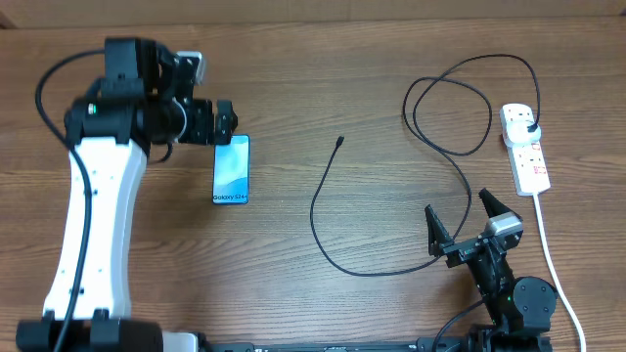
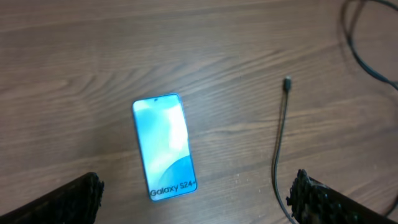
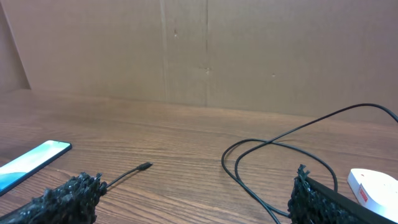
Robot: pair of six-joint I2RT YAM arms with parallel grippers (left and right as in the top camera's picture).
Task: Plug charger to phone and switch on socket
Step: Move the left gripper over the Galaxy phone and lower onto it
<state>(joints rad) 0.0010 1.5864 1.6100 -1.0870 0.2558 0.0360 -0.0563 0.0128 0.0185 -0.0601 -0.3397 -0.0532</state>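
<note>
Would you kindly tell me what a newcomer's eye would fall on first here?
The phone, its bright blue screen glowing, lies flat on the wooden table, left of centre. Right of it the charger, a thin black cable, loops from its free tip across to the white socket at the far right.

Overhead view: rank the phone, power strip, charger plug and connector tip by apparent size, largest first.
1. Power strip and phone: about alike, the strip longer, the phone slightly wider.
2. Charger plug.
3. Connector tip, tiniest.
</note>
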